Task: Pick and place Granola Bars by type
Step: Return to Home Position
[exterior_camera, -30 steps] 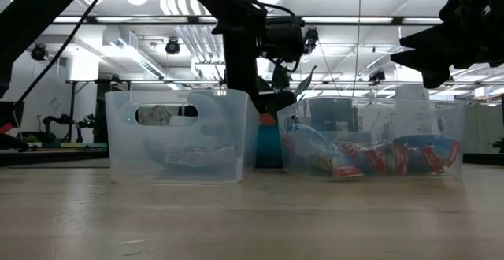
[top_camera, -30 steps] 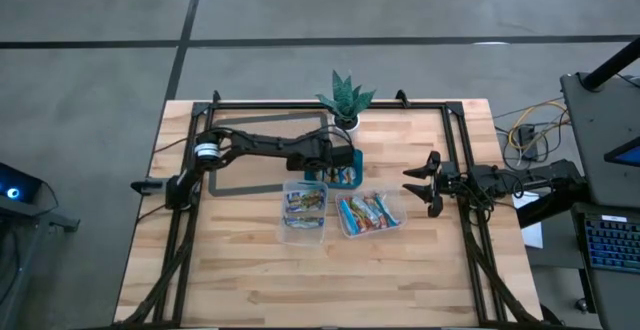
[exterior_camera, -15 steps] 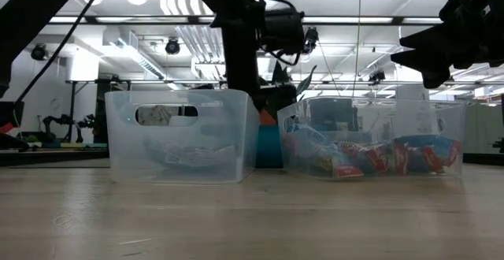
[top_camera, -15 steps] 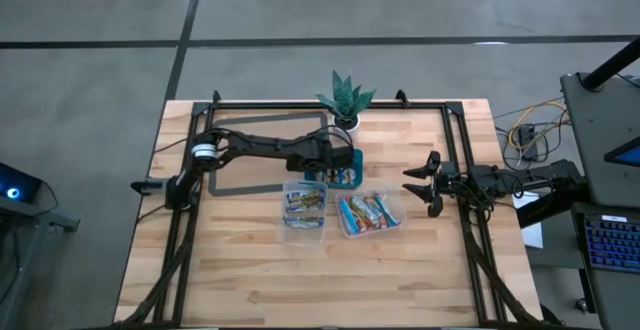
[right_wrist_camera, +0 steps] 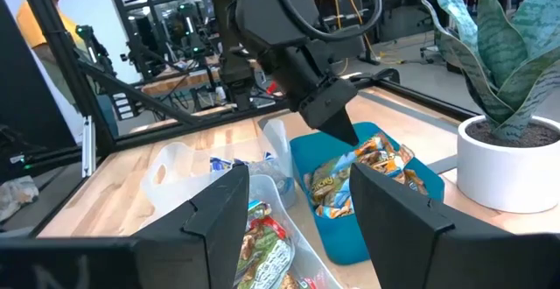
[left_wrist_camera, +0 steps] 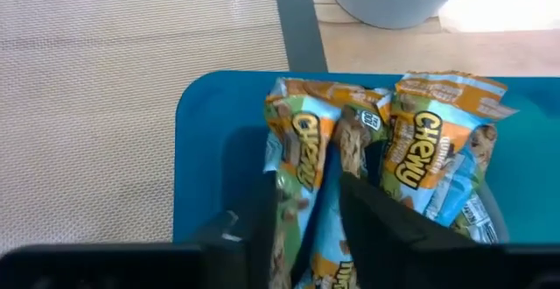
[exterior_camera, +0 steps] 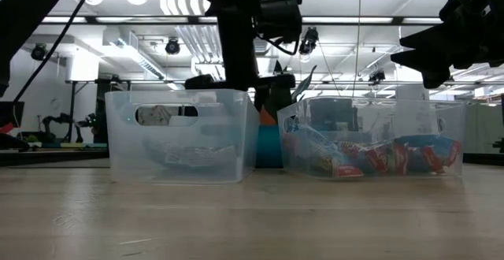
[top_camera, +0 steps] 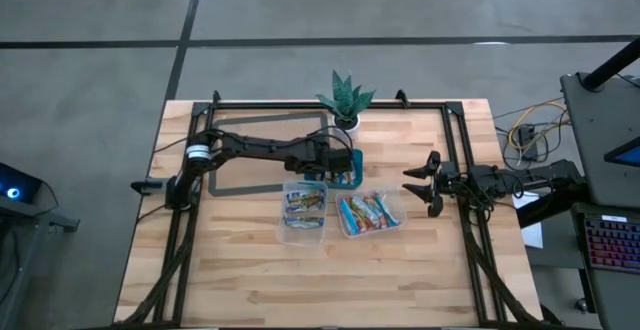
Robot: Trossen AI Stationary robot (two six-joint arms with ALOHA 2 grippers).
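Observation:
Several granola bars point(left_wrist_camera: 420, 149) in orange and blue wrappers lie in the teal tray point(left_wrist_camera: 201, 114), which sits on the table before the plant pot. My left gripper point(left_wrist_camera: 306, 228) points down into this tray point(top_camera: 345, 177) and is opening above the bars. More bars lie in the two clear tubs: blue-and-silver ones in the left tub point(top_camera: 304, 210), red-and-blue ones in the right tub point(top_camera: 370, 213). My right gripper point(top_camera: 418, 183) waits open near the table's right edge, level, facing the tubs. My left gripper holds nothing. No bar is pinched between the two fingers. The fingers come from above, pointing down. The orange-and-blue bars still rest in the tray.
A potted plant point(top_camera: 345, 100) stands just beyond the tray at the far edge. A grey mat point(top_camera: 255, 155) lies under the left arm. The two tubs point(exterior_camera: 181, 134) point(exterior_camera: 370, 142) stand side by side nearer than the tray. Bare wood fills the table's near half.
My left gripper has risen above the teal tray; in the low view its wrist rises from behind the left tub's far wall. My right arm has kept still.

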